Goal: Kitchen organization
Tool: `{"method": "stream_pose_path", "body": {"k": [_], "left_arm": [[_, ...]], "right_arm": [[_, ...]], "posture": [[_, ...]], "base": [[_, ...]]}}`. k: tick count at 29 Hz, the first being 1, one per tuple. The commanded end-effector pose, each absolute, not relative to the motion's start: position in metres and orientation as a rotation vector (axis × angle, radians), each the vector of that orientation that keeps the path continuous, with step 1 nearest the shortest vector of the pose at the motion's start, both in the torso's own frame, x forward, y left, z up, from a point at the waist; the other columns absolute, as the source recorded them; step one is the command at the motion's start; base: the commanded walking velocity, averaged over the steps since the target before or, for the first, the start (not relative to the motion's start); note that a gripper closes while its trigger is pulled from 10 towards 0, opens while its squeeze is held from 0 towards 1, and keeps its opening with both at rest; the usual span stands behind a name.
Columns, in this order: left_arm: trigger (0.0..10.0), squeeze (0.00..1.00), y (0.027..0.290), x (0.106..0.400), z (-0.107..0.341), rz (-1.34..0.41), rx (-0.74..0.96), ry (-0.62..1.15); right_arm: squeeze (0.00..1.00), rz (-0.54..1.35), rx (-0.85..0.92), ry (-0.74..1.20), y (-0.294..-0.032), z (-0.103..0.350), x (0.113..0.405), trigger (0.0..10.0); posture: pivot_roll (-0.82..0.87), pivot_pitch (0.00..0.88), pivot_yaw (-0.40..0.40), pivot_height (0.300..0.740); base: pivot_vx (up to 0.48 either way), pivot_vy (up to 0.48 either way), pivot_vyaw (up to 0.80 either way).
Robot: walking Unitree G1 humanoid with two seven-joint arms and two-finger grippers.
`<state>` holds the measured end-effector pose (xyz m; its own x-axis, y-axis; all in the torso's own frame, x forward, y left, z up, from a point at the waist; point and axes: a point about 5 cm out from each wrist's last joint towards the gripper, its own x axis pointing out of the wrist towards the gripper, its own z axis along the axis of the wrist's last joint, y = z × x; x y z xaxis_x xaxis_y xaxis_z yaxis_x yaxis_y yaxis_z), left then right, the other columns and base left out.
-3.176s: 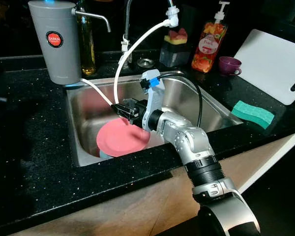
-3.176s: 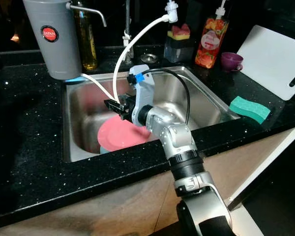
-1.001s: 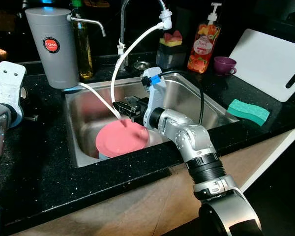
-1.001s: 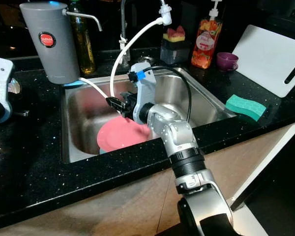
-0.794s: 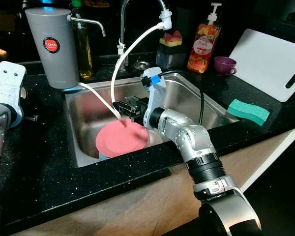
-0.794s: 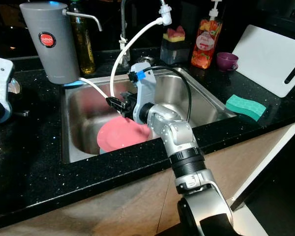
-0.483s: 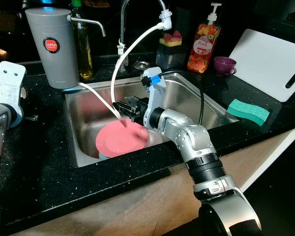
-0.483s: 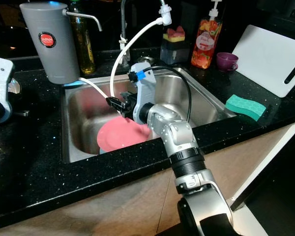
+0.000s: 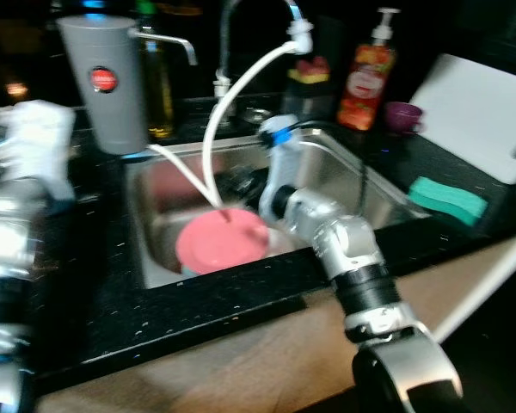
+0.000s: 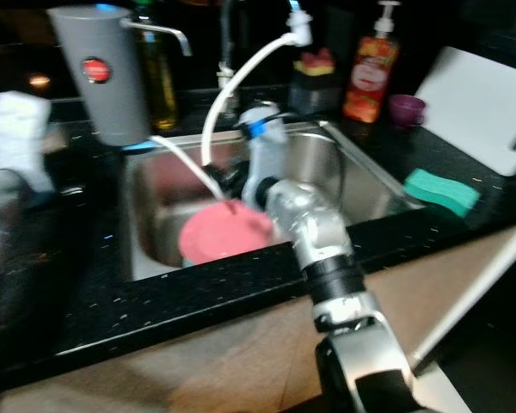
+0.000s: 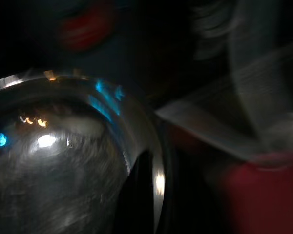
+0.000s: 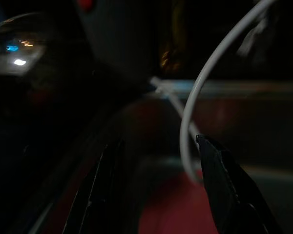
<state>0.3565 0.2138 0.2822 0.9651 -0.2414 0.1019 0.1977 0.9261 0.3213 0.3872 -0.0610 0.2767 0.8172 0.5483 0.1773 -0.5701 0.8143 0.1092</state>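
On the black speckled tabletop (image 9: 95, 310), the left arm (image 9: 26, 198) rises blurred at the edge, its claw's state impossible to tell. A tall grey water filter canister (image 9: 103, 82) stands behind the steel sink (image 9: 159, 202). The round pink plate (image 9: 222, 241) lies in the basin, not yet lifted out, so the tidying looks barely begun. The right claw (image 12: 156, 180) hovers just over the plate's far rim, fingers spread with nothing between them. A white hose (image 9: 232, 95) (looping down from the tap) hangs right across its reach. A green sponge (image 9: 447, 198) and white cutting board (image 9: 473, 107) wait further right.
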Motion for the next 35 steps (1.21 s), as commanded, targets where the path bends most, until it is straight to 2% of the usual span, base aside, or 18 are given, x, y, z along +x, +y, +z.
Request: {"method": "stream_pose_path", "body": {"k": [1,9,13,14,15,18,19,21,22,25,26,30,31,32,33,35], "left_arm": [[10.0,0.00,0.204,0.352,0.298,-0.275,0.348,-0.238],[10.0,0.00,0.204,0.352,0.300,-0.274,0.344,-0.258],[10.0,0.00,0.198,0.350,0.300,-0.329,0.307,-0.286],[8.2,0.00,0.191,0.348,0.297,-0.395,0.283,-0.297],[0.0,0.00,0.182,0.346,0.291,-0.463,0.271,-0.289],[0.0,0.00,0.172,0.346,0.279,-0.544,0.269,-0.255],[3.0,0.00,0.170,0.346,0.275,-0.565,0.292,-0.236],[3.0,0.00,0.169,0.346,0.273,-0.580,0.309,-0.224],[10.0,0.00,0.168,0.346,0.268,-0.588,0.307,-0.200],[10.0,0.00,0.167,0.346,0.265,-0.592,0.313,-0.184],[10.0,0.00,0.168,0.346,0.262,-0.589,0.312,-0.171],[10.0,0.00,0.173,0.344,0.255,-0.599,0.306,-0.149],[10.0,0.12,0.173,0.344,0.254,-0.611,0.299,-0.142],[10.0,0.12,0.173,0.344,0.254,-0.611,0.299,-0.142],[10.0,1.00,0.173,0.342,0.252,-0.628,0.287,-0.129],[10.0,1.00,0.171,0.340,0.247,-0.662,0.286,-0.105]], "right_arm": [[0.00,0.557,0.172,-0.166,-0.069,0.279,0.389,10.0],[0.00,0.558,0.174,-0.165,-0.068,0.279,0.389,10.0],[0.00,0.552,0.168,-0.170,-0.069,0.280,0.390,10.0],[0.00,0.537,0.148,-0.177,-0.070,0.281,0.391,10.0],[0.00,0.519,0.119,-0.182,-0.071,0.281,0.393,10.0],[0.00,0.497,0.079,-0.188,-0.072,0.282,0.394,10.0],[0.00,0.497,0.078,-0.187,-0.073,0.282,0.394,10.0],[0.00,0.496,0.078,-0.186,-0.073,0.282,0.394,10.0],[0.00,0.495,0.077,-0.185,-0.073,0.281,0.394,10.0],[0.00,0.495,0.076,-0.183,-0.073,0.281,0.394,10.0],[0.00,0.494,0.076,-0.182,-0.074,0.280,0.394,10.0],[0.00,0.494,0.072,-0.181,-0.074,0.279,0.394,10.0],[0.00,0.494,0.071,-0.181,-0.074,0.279,0.395,10.0],[0.00,0.494,0.071,-0.181,-0.074,0.279,0.395,10.0],[0.00,0.494,0.070,-0.180,-0.073,0.279,0.395,10.0],[0.00,0.495,0.068,-0.179,-0.072,0.278,0.395,10.0]], "posture": [[0.01,0.000,0.000,0.740],[0.01,0.000,0.000,0.740],[0.01,0.000,0.000,0.740],[0.01,0.000,0.000,0.740],[0.01,0.000,0.000,0.740],[0.01,0.000,0.000,0.740],[0.01,0.000,0.000,0.740],[0.01,0.000,0.000,0.740],[0.00,0.000,0.000,0.740],[0.00,0.000,0.000,0.740],[0.00,0.055,-0.046,0.740],[0.00,0.053,-0.050,0.740],[0.00,0.053,-0.050,0.740],[0.00,0.053,-0.050,0.740],[0.00,0.053,-0.050,0.740],[0.00,0.053,-0.050,0.740]], "base": [[0.000,0.000,0.00],[0.000,0.000,0.00],[0.000,0.000,0.00],[0.000,0.000,0.00],[0.000,0.000,0.00],[0.000,0.000,0.00],[0.000,0.000,0.00],[0.000,0.000,0.00],[0.000,0.000,0.00],[0.000,0.000,0.00],[0.000,0.000,0.00],[0.000,0.000,0.00],[0.000,0.000,0.00],[0.000,0.000,0.00],[0.000,0.000,0.00],[0.000,0.000,0.00]]}}
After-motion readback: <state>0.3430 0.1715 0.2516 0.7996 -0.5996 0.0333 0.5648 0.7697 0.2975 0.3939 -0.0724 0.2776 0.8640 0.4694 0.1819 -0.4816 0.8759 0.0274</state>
